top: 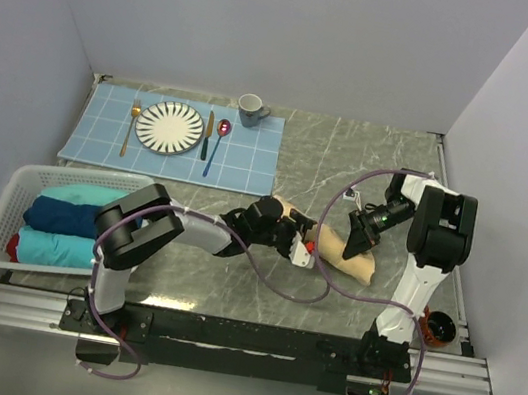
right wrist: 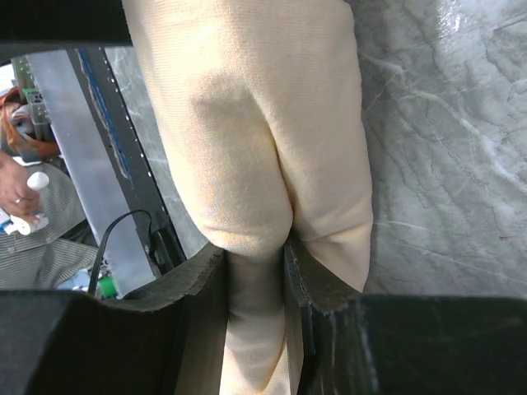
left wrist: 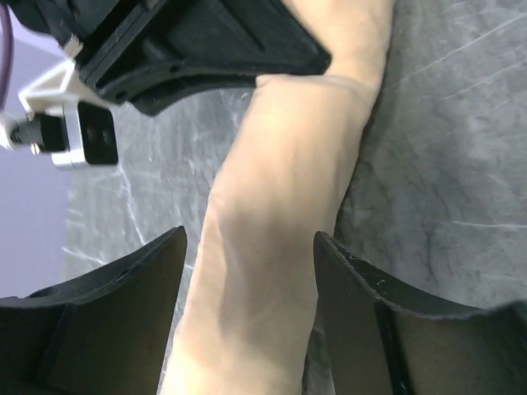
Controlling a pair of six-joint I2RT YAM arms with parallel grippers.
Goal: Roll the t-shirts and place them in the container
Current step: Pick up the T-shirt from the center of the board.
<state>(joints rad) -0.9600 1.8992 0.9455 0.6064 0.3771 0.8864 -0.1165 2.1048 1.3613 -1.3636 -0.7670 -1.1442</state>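
A pale yellow-tan t-shirt [top: 344, 254] lies rolled into a short log on the marble table, right of centre. My left gripper [top: 302, 249] is at its left end. In the left wrist view the roll [left wrist: 280, 164] runs between the wide-apart fingers of the left gripper [left wrist: 249, 234], with a gap on the left side, so it is open. My right gripper [top: 359, 236] is at the roll's right end. In the right wrist view it [right wrist: 254, 251] is shut, pinching a fold of the t-shirt [right wrist: 247, 123]. Teal [top: 72, 194] and navy [top: 58, 216] t-shirts lie folded in the basket.
A white basket [top: 17, 187] stands at the left edge. At the back lies a light blue grid placemat [top: 251, 155] with a plate [top: 169, 127], cutlery and a grey mug [top: 251, 109]. A small orange-rimmed object [top: 438, 328] sits near the right arm's base.
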